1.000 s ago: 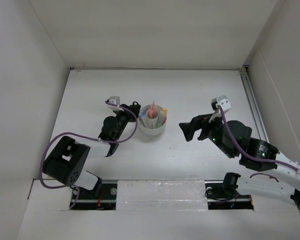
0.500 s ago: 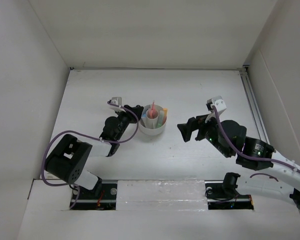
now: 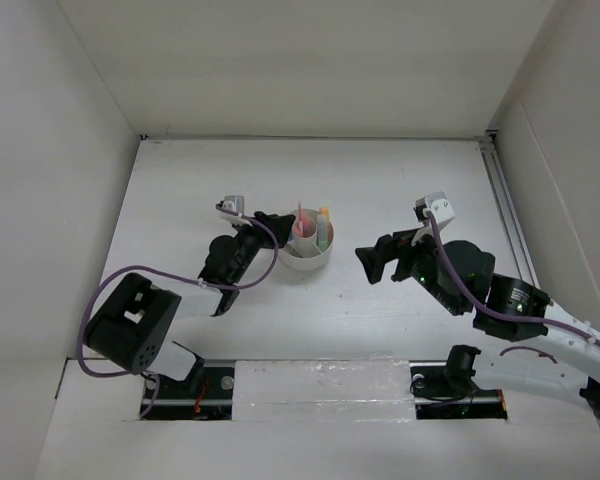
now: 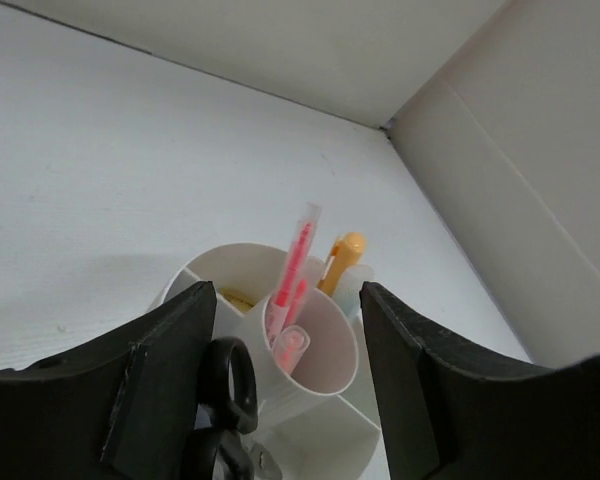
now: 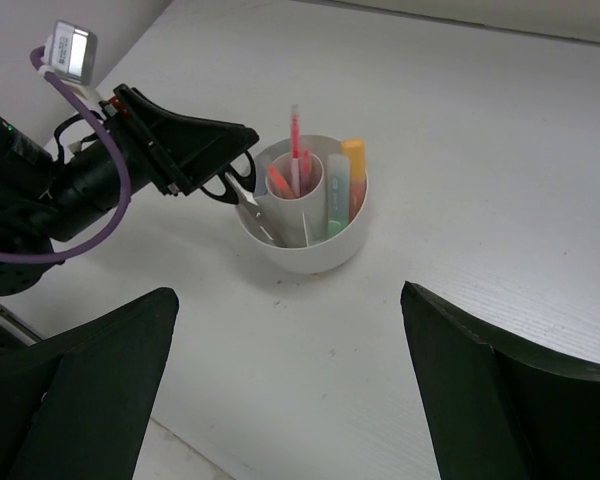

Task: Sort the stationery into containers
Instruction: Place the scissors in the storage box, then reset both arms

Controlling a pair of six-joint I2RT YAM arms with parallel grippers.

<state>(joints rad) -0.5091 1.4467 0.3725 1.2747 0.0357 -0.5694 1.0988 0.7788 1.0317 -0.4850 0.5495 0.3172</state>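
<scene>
The round white organizer point(image 3: 305, 260) stands mid-table. Its centre cup point(image 4: 325, 355) holds pink pens point(image 4: 298, 255). An orange-yellow marker point(image 5: 354, 165) and a pale green marker point(image 5: 337, 200) stand in outer compartments. A small tan thing point(image 4: 238, 297) lies in another compartment. My left gripper point(image 3: 267, 228) is open, its jaws about half apart above the organizer's edge. The black-handled scissors point(image 4: 227, 375) stand blades down in a near compartment, handles right beside the left finger point(image 4: 160, 380). My right gripper point(image 3: 368, 262) is open and empty, apart to the organizer's right.
White walls enclose the table point(image 3: 380, 180) on the left, back and right. A rail point(image 3: 505, 200) runs along the right edge. In the right wrist view the left arm and its purple cable point(image 5: 100, 190) lie to the left of the organizer point(image 5: 320, 262).
My left gripper has edged right, closer onto the organizer, whose pens now look more upright. My right gripper shifted slightly left, then held still.
</scene>
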